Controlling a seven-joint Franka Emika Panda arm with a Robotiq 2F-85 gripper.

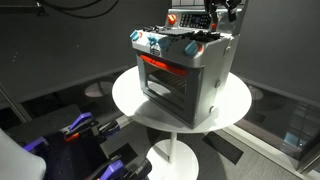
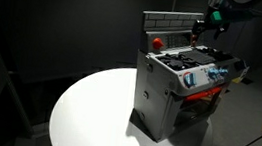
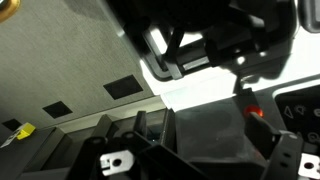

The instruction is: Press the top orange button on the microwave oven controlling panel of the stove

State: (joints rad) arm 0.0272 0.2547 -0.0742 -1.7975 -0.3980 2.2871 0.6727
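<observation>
A grey toy stove (image 1: 185,70) stands on a round white table (image 1: 130,100); it also shows in an exterior view (image 2: 168,98). Its upright back panel carries an orange-red button (image 1: 172,17), also seen in an exterior view (image 2: 157,43). My gripper (image 1: 214,16) hangs just above the stove's back edge, to one side of that button, and is likewise visible in an exterior view (image 2: 207,24). In the wrist view the gripper (image 3: 205,140) has its fingers apart over a dark surface, with an orange glow (image 3: 253,112) near the right finger. It holds nothing.
The stove top has black burners and blue knobs (image 2: 193,79) along the front, above an orange-trimmed oven door (image 1: 160,75). Dark curtains surround the table. Dark equipment with purple parts (image 1: 75,128) sits on the floor beside the table's pedestal (image 1: 180,155).
</observation>
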